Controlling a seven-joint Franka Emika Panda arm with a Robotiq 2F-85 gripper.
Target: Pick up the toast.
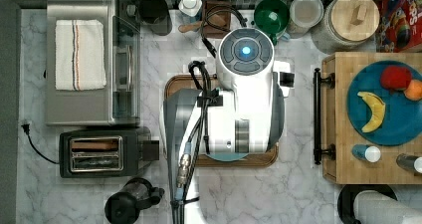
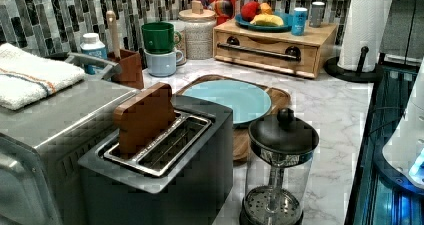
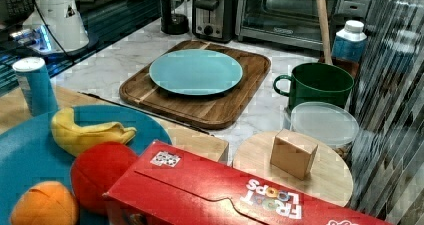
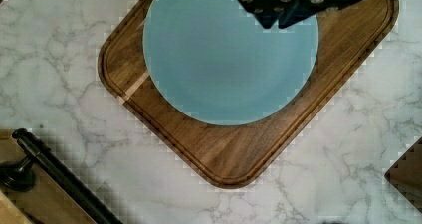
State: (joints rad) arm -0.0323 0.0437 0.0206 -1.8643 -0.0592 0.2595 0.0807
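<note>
The toast [image 2: 144, 116] stands upright in one slot of the black toaster [image 2: 165, 177], its upper half protruding; the neighbouring slot holds nothing. The light-blue plate [image 3: 196, 71] lies bare on the wooden board [image 3: 220, 110]. The dark-blue plate [image 1: 398, 129] holds a banana [image 1: 374, 110], a red fruit [image 1: 395, 77] and an orange fruit [image 1: 414, 90]. The gripper [image 4: 293, 2] hangs above the light-blue plate's rim; its jaws are closed.
</note>
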